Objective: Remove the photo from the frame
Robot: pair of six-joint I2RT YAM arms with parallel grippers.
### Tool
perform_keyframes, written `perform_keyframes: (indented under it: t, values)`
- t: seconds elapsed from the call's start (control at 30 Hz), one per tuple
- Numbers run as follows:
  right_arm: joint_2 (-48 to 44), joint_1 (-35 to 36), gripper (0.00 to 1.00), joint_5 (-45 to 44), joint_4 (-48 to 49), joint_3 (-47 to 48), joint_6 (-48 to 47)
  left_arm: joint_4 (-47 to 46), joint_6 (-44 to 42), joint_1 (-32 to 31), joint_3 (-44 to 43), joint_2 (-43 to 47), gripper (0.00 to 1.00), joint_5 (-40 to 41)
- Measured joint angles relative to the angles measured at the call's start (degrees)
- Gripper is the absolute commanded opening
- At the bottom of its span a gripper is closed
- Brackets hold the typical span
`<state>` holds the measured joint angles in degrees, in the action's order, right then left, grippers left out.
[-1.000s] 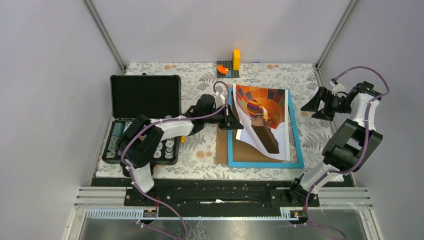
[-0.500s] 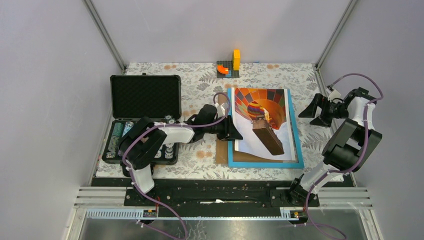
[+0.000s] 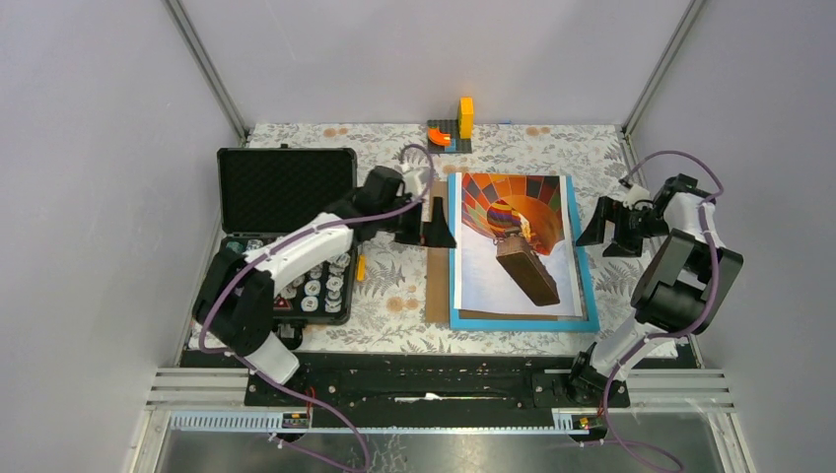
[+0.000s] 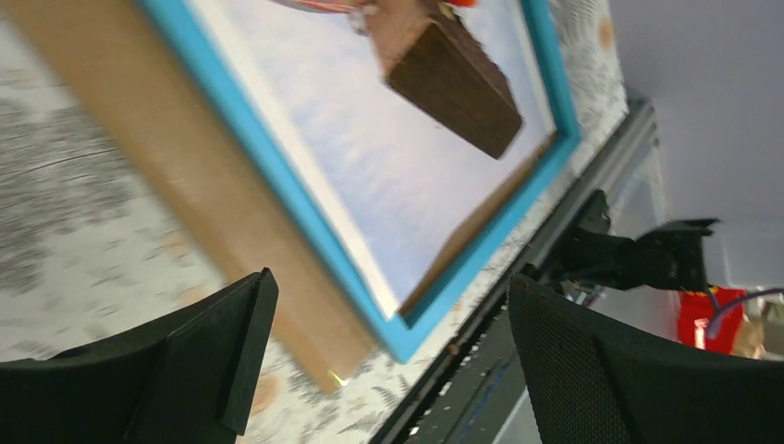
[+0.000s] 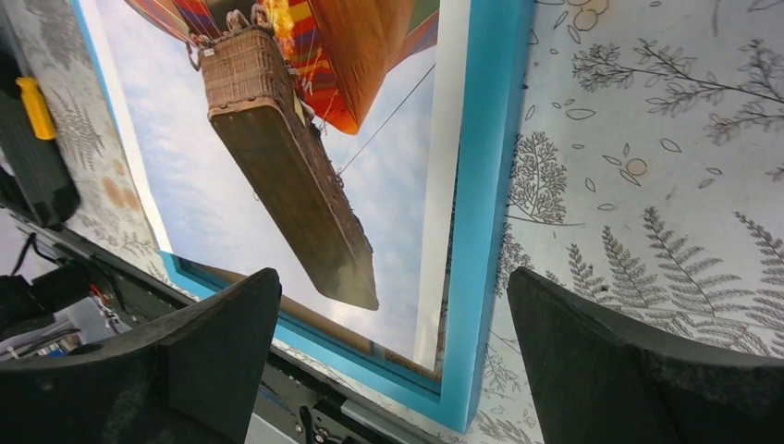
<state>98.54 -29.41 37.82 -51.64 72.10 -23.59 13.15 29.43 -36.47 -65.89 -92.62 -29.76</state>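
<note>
Photo: we see the large print of a multicoloured hot-air balloon with a brown wicker basket (image 3: 518, 261) lying flat and face up inside the frame's border. A brown strip shows between its near edge and the border.
Frame: the flat rectangular frame with a thin light-blue border (image 3: 522, 323) lies on the fern-patterned table (image 3: 394, 296), right of centre. A brown fibreboard sheet (image 3: 437, 291) sticks out from under its left side.
Left jaws: we find them spread wide and holding nothing, just left of the middle of the frame's left edge. In the left wrist view both black fingers (image 4: 213, 361) are clear of the frame.
Right jaws: these are also wide apart and empty, above the table just right of the frame's right edge and not touching it.
Other things: an open black foam-lined case (image 3: 286, 187) sits at the left. Small orange and yellow blocks (image 3: 461, 120) stand at the far edge.
</note>
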Motion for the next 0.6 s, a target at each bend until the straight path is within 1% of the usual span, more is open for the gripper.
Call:
perform_keyframes:
  t: [0.07, 0.17, 0.33, 0.6]
  values:
    - [0.48, 1.38, 1.0, -1.38, 1.14, -0.92, 0.24, 1.03, -1.6, 2.82, 1.44, 1.62, 0.99, 0.92]
    - [1.95, 2.95, 1.0, -2.86, 2.89, -1.73, 0.59, 1.2, -3.63, 5.99, 3.08, 0.63, 0.99, 2.12]
    - [4.72, 5.11, 1.0, -5.49, 6.34, -2.34, 1.01, -0.31, -5.14, 7.26, 3.74, -4.2, 0.99, 2.38]
    - [8.98, 8.5, 1.0, -6.99, 10.14, -2.32, 2.25, -5.2, -5.66, 9.55, 3.74, -12.52, 0.99, 2.34]
